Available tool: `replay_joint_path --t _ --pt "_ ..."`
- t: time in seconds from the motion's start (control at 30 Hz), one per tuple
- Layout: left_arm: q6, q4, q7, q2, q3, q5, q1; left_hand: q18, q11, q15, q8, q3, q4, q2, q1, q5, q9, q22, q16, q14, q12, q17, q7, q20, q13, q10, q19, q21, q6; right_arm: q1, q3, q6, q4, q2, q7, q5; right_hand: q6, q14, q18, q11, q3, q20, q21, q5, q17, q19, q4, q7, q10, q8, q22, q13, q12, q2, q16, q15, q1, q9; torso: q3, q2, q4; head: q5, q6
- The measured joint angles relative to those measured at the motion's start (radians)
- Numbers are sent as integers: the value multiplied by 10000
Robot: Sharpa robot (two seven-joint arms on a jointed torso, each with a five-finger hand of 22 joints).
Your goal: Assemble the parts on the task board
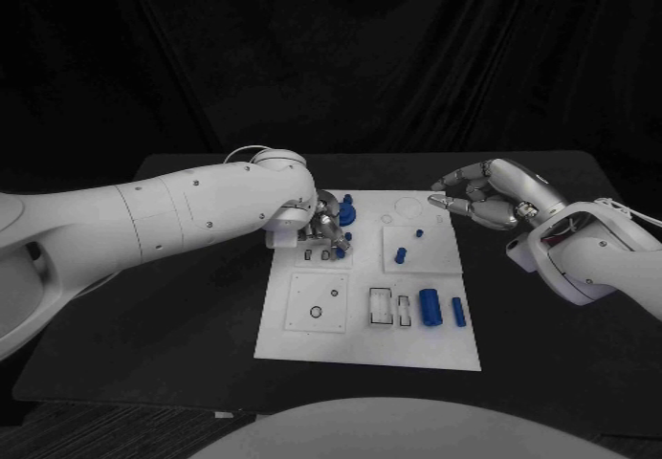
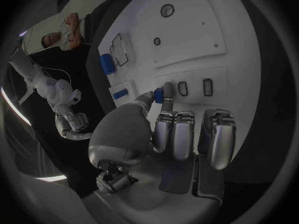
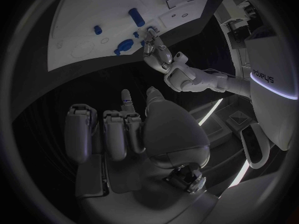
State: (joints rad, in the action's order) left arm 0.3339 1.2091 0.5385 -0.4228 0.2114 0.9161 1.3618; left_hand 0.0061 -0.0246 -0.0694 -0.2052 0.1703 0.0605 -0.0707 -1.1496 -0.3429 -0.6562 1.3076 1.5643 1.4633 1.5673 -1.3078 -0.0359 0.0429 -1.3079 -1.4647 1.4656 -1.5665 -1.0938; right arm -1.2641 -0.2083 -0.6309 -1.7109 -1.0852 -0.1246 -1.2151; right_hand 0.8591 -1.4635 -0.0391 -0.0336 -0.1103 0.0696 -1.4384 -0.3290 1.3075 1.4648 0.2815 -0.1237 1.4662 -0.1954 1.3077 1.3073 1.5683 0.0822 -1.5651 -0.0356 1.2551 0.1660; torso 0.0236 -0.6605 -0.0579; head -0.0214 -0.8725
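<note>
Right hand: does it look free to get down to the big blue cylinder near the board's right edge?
Probably yes. The right hand hovers empty off the task board's far right corner, and the big blue cylinder lies in the open. The left hand works well away.

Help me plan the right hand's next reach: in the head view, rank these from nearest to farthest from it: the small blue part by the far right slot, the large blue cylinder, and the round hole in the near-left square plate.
1. Small blue part, far side, just inboard of the right hand.
2. Large blue cylinder, near right of the task board.
3. Round hole, near left.
</note>
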Motion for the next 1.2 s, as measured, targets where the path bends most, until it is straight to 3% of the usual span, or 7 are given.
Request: replay_joint_path --t 0.13,0.3,0.4,0.5,0.7,0.93,1.2 --pt "-5 14 -17 -46 4 -1 -1 0 -72 -38 -214 572 -299 140 90 -191 -455 0 0 38 0 0 20 -7 0 -3 1 0 -54 9 0 15 15 9 24 0 0 0 1 0 0 0 0 0 0 0 0 0 0 0 -1 0 0 0 9 0 0 -2 0 -1 0 -17 0" --pt "-33 67 -32 -126 11 1 -15 0 -181 -165 -802 1352 -661 452 405 -361 -1552 -1 0 20 0 1 67 -149 0 -6 4 0 -13 14 0 38 20 25 52 0 0 0 0 0 0 0 57 -38 0 0 0 0 0 0 -1 0 0 -1 38 0 0 -8 -1 -1 0 -50 0" --pt "-79 116 -51 -184 11 1 -15 1 -215 -186 -1097 1639 -681 606 561 -597 -2145 -1 0 40 0 1 137 -163 1 -40 18 0 57 16 0 53 24 24 67 0 0 0 1 0 0 0 57 -38 -1 0 0 0 0 0 -1 0 0 -1 38 0 0 -8 -1 -1 0 -72 0" --pt "-129 162 -68 -244 11 2 -15 0 -216 -200 -1164 1745 -576 693 649 -944 -2482 -1 0 55 0 1 137 -163 1 -40 18 0 58 18 0 66 29 23 84 0 0 0 1 0 0 0 57 -38 -1 0 0 0 0 0 -2 0 0 -1 38 0 0 -8 -1 -1 0 -93 0" --pt "-237 287 -92 -380 11 4 -15 1 -216 -200 -1202 1973 -621 760 716 -958 -2652 -1 0 54 0 1 159 -163 1 -39 18 0 174 21 0 85 30 16 111 0 0 0 0 0 0 27 98 -37 -1 27 0 0 0 0 -2 0 0 39 38 0 41 -7 -2 -1 0 -105 0" --pt "-504 725 -102 -852 10 3 -6 1 -216 -199 -1201 2002 -594 741 778 -958 -2707 -2 0 55 0 2 144 -163 2 -39 18 0 190 23 0 113 31 5 139 1 0 0 0 0 0 27 98 -37 -1 27 0 0 0 0 -3 0 0 39 83 0 41 -7 -2 0 0 -133 0" --pt "-974 1327 -70 -1470 10 3 180 0 -216 -199 -1040 2377 -719 798 916 -956 -2719 -2 0 55 0 2 77 -162 2 -38 18 0 298 31 0 137 45 1 173 1 0 0 0 1 0 27 98 -36 -1 27 0 0 0 0 -3 0 0 38 83 0 41 -7 -2 12 -3 -174 0"
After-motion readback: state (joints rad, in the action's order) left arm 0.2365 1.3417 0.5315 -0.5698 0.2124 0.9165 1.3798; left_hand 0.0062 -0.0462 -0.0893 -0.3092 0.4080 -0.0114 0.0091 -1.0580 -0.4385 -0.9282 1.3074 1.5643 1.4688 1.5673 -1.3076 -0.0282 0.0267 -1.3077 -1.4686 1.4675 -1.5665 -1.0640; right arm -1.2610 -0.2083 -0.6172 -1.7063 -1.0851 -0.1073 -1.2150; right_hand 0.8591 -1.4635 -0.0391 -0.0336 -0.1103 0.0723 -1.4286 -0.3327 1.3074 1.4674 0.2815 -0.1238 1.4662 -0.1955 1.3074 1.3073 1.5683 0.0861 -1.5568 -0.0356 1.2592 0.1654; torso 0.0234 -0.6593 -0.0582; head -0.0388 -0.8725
